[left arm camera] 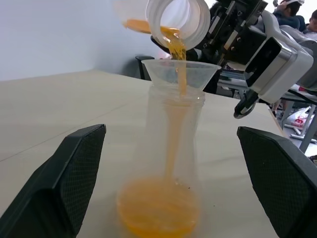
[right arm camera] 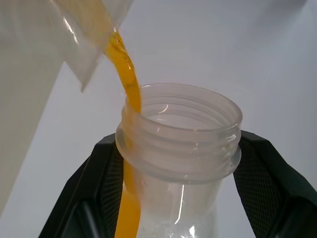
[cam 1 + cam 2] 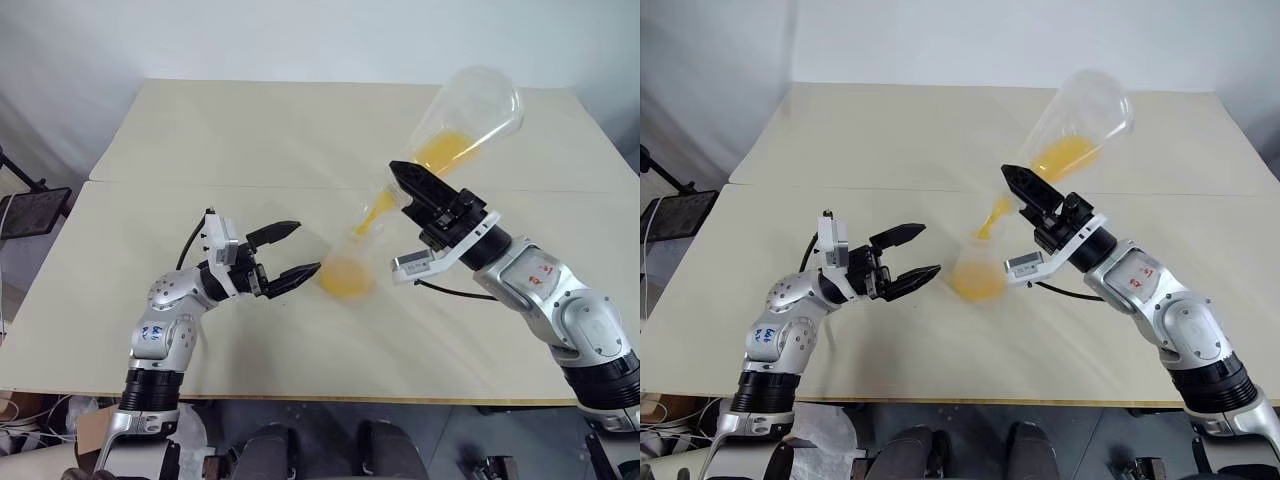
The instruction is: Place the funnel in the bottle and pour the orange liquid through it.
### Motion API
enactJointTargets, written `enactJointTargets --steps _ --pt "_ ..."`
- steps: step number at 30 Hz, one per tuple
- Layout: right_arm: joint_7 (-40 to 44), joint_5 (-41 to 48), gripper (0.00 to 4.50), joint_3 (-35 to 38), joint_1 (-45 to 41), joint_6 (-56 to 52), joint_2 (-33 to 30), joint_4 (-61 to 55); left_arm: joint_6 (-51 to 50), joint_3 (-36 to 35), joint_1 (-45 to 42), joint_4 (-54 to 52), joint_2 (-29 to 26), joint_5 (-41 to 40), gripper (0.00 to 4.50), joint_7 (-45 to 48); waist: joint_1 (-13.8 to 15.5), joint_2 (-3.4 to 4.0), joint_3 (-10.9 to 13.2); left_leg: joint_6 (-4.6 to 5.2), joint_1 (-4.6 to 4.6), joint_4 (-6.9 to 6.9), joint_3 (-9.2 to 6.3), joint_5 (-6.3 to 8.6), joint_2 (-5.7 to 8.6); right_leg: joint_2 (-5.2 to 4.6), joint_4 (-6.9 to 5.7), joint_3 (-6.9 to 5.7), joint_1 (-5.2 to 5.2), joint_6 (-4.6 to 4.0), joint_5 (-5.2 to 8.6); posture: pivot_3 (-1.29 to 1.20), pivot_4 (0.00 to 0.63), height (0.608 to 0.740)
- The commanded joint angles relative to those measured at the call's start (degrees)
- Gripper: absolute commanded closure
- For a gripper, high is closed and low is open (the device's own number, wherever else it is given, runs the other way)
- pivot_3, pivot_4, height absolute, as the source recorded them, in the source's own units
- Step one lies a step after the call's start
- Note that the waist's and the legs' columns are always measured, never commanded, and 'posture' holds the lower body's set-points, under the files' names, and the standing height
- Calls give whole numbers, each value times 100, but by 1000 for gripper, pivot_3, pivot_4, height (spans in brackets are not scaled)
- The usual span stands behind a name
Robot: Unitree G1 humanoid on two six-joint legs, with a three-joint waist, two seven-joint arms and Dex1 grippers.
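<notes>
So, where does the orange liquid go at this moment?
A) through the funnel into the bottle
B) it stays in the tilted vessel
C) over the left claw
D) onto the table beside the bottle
A: the orange liquid streams from the tilted vessel into the funnel seated in the bottle and pools at its base.

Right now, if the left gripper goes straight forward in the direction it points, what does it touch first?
Most likely the bottle: it stands directly ahead, centred between the open fingers of the left gripper, with orange liquid pooled inside. How far off is unclear.
</notes>
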State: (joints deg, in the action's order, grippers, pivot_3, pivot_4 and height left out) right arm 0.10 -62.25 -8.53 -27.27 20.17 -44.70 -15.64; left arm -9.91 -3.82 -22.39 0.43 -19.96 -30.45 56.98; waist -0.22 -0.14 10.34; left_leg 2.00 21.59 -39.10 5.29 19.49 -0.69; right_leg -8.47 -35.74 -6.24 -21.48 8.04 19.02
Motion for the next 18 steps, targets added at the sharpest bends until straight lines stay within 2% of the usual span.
enactJointTargets --steps 1,18 --pt "-133 -30 1768 195 -110 50 -117 -134 96 10 -75 -136 45 -43 0 -19 0 0 0 0 0 0 0 0 0 0 0 0 0 0 0 0 150 740" --pt "-278 -174 1768 164 -274 132 -87 -15 166 6 -74 -115 97 -26 0 -63 0 0 0 0 0 0 0 0 0 0 0 0 0 0 0 0 150 740"
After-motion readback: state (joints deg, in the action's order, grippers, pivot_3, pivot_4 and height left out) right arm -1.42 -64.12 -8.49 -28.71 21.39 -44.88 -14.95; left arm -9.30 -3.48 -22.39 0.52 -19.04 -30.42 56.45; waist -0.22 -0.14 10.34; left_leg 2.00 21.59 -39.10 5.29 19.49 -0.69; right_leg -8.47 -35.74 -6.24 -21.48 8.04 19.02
